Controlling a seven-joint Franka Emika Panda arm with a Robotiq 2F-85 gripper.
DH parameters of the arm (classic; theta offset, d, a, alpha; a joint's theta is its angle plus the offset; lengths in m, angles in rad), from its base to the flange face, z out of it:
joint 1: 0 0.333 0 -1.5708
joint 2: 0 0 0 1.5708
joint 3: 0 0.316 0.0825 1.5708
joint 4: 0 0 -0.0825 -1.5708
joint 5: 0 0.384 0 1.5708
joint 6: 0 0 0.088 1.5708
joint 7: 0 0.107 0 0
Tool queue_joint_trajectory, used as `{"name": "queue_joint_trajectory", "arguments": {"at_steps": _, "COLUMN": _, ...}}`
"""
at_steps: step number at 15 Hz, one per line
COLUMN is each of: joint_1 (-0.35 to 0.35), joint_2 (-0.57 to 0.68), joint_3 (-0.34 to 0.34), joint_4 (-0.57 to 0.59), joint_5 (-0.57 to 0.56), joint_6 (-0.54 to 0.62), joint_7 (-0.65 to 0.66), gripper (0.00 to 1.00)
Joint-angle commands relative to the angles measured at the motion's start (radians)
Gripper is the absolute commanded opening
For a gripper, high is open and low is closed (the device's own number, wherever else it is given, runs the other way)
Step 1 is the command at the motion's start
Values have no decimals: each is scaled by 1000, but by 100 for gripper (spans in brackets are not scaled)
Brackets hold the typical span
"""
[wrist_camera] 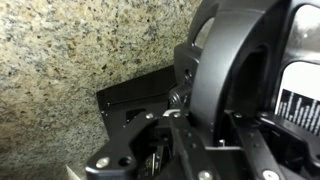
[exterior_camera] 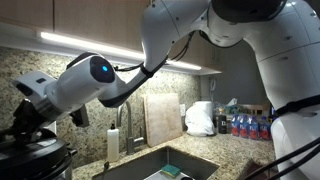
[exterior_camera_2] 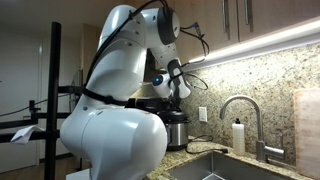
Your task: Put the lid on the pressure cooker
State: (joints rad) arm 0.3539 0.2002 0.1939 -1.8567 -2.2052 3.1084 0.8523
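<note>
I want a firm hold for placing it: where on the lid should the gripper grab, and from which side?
Take the raised central handle, apparently the black arch in the wrist view, from the side, at a slant, jaws across its bar. The lid is a shallow dome sitting roughly level, so its rim gives little to pinch. The gripper already seems closed on that handle.

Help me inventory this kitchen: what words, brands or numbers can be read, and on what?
None can be read.
On the white label at the wrist view's right edge: dark bars and print, too blurred.
On the bottles with blue labels in an exterior view: too small.
</note>
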Motion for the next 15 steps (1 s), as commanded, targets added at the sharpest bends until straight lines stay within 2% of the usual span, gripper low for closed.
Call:
{"name": "queue_joint_trajectory", "arguments": {"at_steps": 1, "joint_1": -7, "joint_2": -41, "joint_3": 7, "joint_4": -12, "joint_5": -11, "joint_6": -4, "joint_7": 30, "gripper": 6}}
{"name": "queue_joint_trajectory", "arguments": {"at_steps": 5, "joint_1": -4, "joint_2": -67, "joint_3": -3, "joint_4": -52, "joint_5": 5, "joint_6": -23, "joint_7": 23, "gripper": 4}}
{"name": "queue_joint_trajectory", "arguments": {"at_steps": 6, "joint_1": -4, "joint_2": -72, "joint_3": -5, "joint_4": -59, "joint_5": 7, "joint_6": -27, "joint_7": 23, "gripper": 8}}
{"name": "queue_joint_trajectory", "arguments": {"at_steps": 7, "joint_1": -5, "joint_2": -78, "joint_3": -4, "joint_4": -64, "joint_5": 3, "joint_6": -36, "joint_7": 34, "gripper": 5}}
{"name": "queue_joint_trajectory", "arguments": {"at_steps": 15, "joint_1": 2, "joint_2": -109, "joint_3": -23, "joint_4": -113, "joint_5": 44, "joint_6": -62, "joint_7": 11, "gripper": 5}}
